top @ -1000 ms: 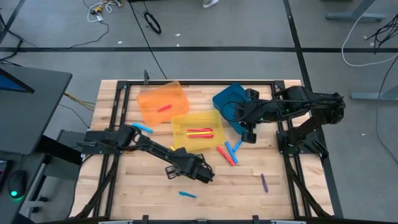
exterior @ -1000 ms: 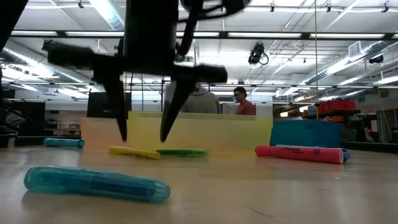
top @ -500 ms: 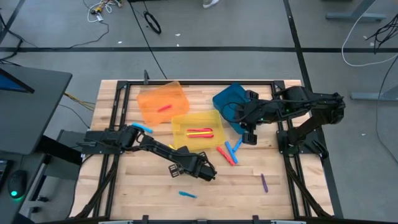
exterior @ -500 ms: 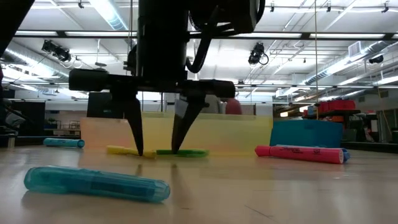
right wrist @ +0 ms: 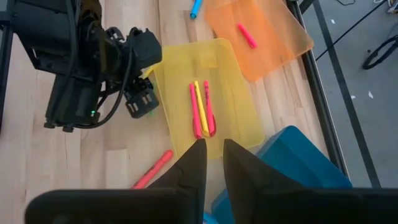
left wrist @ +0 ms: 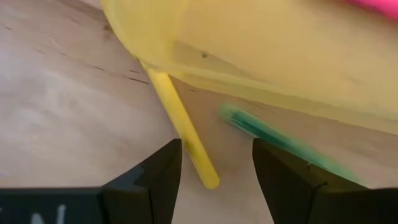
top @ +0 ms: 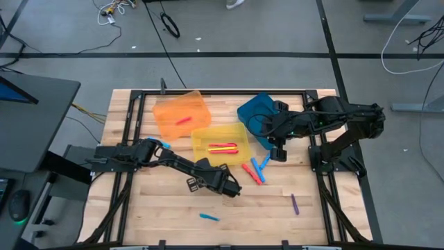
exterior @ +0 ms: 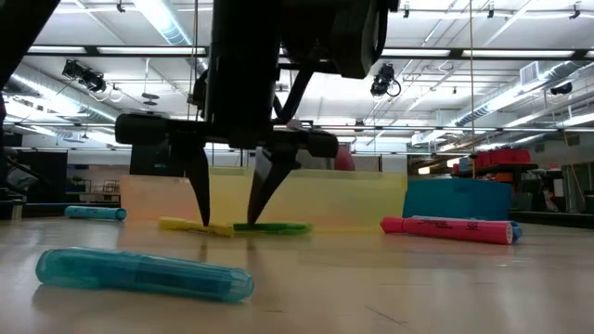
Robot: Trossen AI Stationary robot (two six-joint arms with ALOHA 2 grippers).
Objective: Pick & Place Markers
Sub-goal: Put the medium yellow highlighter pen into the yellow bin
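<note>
I have the left gripper (exterior: 227,223) down at the table just off the yellow bin's (top: 201,136) near edge, toward six o'clock of the bin. Its jaws stand apart, released, nothing between the pads. In the left wrist view the yellow marker (left wrist: 182,132) lies on the wood running out from under the bin's corner, its end sitting in the gap between my two fingers (left wrist: 155,180). The green marker (left wrist: 273,138) lies just beside it, at about two o'clock from the yellow one's tip. From the low view the fingertips straddle the spot where the yellow marker (exterior: 197,225) and the green marker (exterior: 272,227) meet, tips at or near the tabletop.

My right gripper (top: 278,151) waits at three o'clock of the yellow bin, high above the blue bin (top: 255,111), fingers nearly together and holding nothing.

Inside the yellow bin I count three markers (right wrist: 201,109), two pink-red and a yellow. One pink marker (top: 183,120) lies in the orange bin (top: 166,111). Loose on the table: a red and blue cluster (top: 256,169) at four o'clock of the yellow bin, a purple marker (top: 294,203) farther toward five o'clock, a teal marker (top: 209,217) at six o'clock, and a blue marker (top: 159,142) at nine o'clock.
</note>
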